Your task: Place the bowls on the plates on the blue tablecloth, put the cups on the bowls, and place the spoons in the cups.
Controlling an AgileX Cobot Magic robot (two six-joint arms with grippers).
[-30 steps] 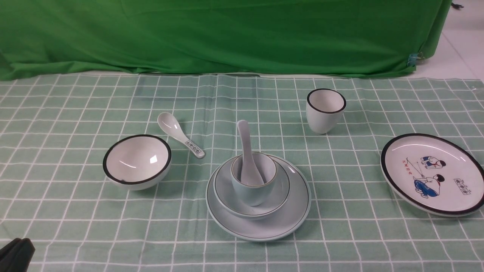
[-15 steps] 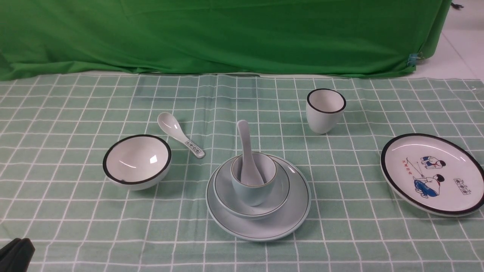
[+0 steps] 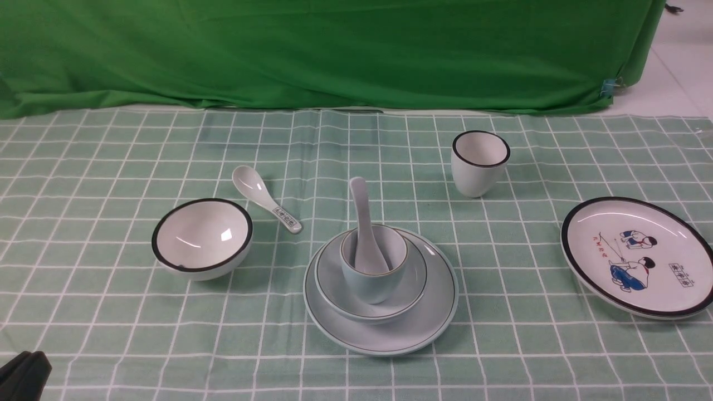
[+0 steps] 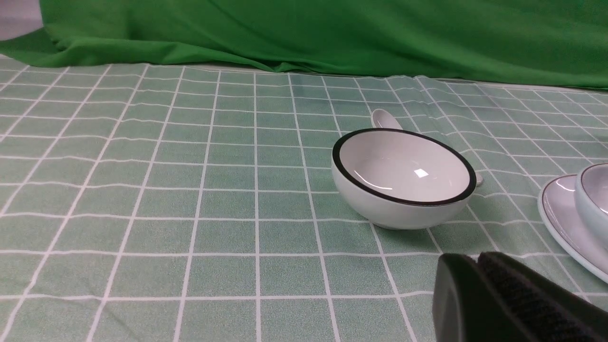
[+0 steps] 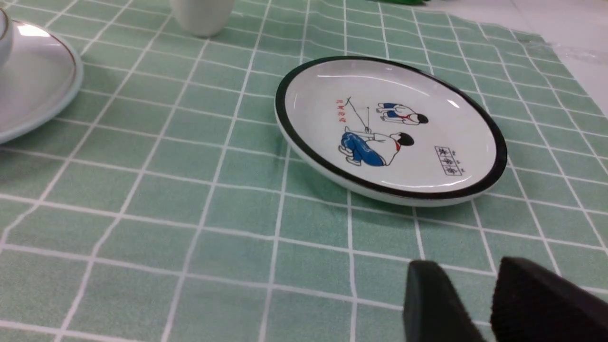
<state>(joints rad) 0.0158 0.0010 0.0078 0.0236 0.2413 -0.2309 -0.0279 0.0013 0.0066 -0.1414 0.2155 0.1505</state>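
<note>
L gripper (image 4: 479, 266): black, ribbed rubber pads, jaws pressed together, nothing held; over cloth nr front-left corner. R gripper (image 5: 475, 285): two black wedge fingers w/ a clear gap between, holding nothing, above cloth nr cartoon plate (image 5: 389, 128).

Items on blue tablecloth (image 3: 111, 312) (matte teal weave, white grid):
- White bowl (image 3: 201, 238): glossy, deep, round, black rim; left, bare cloth.
- Patterned spoon (image 3: 265, 198): white ceramic, lying flat just behind the bowl.
- Centre stack: pale blue plate (image 3: 429, 328), shallow pale blue bowl (image 3: 412, 284) on it, pale blue cup (image 3: 372, 281) in bowl, plain spoon (image 3: 365, 223) standing in cup.
- White cup (image 3: 479, 162): tapered, black rim, upright, back right.
- Cartoon plate: glossy, black rim, far right.
</note>
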